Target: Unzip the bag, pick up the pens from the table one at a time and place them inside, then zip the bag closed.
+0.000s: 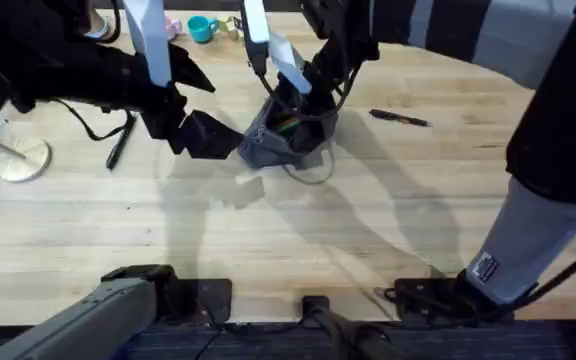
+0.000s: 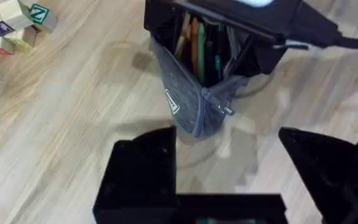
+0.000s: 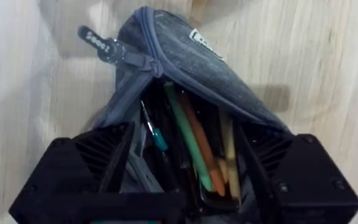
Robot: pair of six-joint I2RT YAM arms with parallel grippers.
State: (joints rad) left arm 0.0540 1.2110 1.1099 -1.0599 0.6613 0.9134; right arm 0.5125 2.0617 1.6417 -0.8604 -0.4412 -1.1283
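Right claw point(image 3: 185, 186): black ribbed fingers point(image 3: 79, 168) spread wide, pressed into the open mouth of the bag point(image 3: 191, 62), one against each side of the opening, holding it agape. Left claw point(image 2: 229, 180): blocky matte-black fingers point(image 2: 138, 174) parted, nothing between them, hovering just beside the bag's closed end. Bag in heathered grey-blue woven fabric, wedge-shaped, propped on the surface point(image 1: 268, 240) near the middle of its far half, zipper undone along the top. Metal zip pull point(image 3: 101, 43) with a flat tab at the closed end, lettering on it too blurred to read; small white sewn label point(image 2: 173, 102) on the side, writing also illegible. Inside, several slim sticks: one green, one orange, one pale yellow, one dark with a teal tip, others too shadowed to count. On the bare surface, of light butcher-block wood with long plank strips, two dark pens: one point(image 1: 400, 118) well right of the bag, one point(image 1: 118, 148) well left. Near the far edge, a little left of the middle, lettered wooden blocks point(image 2: 17, 25), one showing a green "Z".
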